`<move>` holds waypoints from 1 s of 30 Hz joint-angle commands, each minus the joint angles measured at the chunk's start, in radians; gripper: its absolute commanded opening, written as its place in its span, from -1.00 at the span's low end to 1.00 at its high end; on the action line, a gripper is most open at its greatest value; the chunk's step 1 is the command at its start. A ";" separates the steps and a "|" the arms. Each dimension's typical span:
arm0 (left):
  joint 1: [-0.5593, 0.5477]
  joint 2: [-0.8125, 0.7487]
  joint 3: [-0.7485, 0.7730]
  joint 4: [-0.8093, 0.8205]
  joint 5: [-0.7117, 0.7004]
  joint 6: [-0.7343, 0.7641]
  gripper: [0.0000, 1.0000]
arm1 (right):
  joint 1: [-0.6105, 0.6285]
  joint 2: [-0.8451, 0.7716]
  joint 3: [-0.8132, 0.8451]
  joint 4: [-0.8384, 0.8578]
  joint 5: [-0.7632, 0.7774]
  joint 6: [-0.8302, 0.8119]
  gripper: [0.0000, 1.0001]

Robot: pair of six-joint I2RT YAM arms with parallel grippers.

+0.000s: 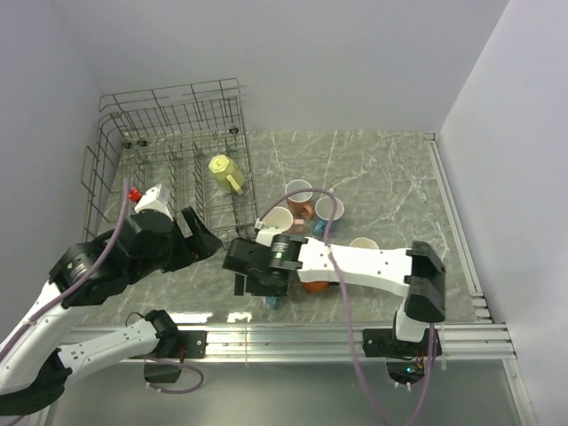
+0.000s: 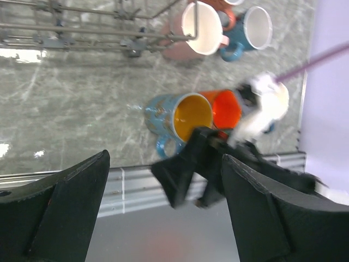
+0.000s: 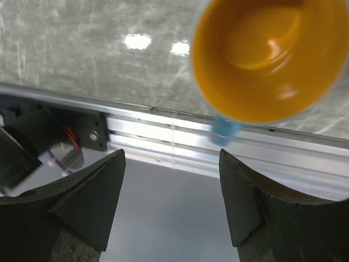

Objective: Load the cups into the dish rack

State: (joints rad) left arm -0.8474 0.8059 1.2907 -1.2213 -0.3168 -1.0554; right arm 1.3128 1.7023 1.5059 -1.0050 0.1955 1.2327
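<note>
The grey wire dish rack (image 1: 115, 169) stands at the far left, and a pale yellow mug (image 1: 224, 171) lies inside it. A teal mug (image 3: 264, 54) with a yellow inside stands upright near the table's front edge, also seen in the left wrist view (image 2: 180, 117). An orange mug (image 2: 226, 109) stands beside it. My right gripper (image 1: 253, 282) is open and empty, just beside the teal mug, with its tips (image 3: 172, 155) over the front rail. My left gripper (image 1: 206, 238) is open and empty by the rack's near right corner (image 2: 163, 158). Several more mugs (image 1: 302, 204) cluster mid-table.
In the cluster are a pale pink mug (image 2: 203, 27) and a light blue mug (image 2: 256, 27). A cream mug (image 1: 362, 243) sits behind the right arm. The aluminium front rail (image 3: 163, 131) runs along the near edge. White walls enclose the table.
</note>
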 commanded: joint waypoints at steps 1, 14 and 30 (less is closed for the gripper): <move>0.002 -0.028 -0.002 0.025 0.077 0.054 0.77 | 0.019 0.074 0.106 -0.122 0.090 0.126 0.54; 0.002 -0.062 0.027 -0.020 0.136 0.155 0.77 | 0.019 0.014 -0.030 -0.118 0.128 0.301 0.50; 0.004 -0.076 0.047 -0.082 0.186 0.221 0.77 | -0.006 0.140 -0.056 -0.037 0.137 0.355 0.04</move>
State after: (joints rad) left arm -0.8474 0.7471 1.3037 -1.2774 -0.1596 -0.8650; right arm 1.3224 1.8446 1.4765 -1.0683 0.2867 1.5414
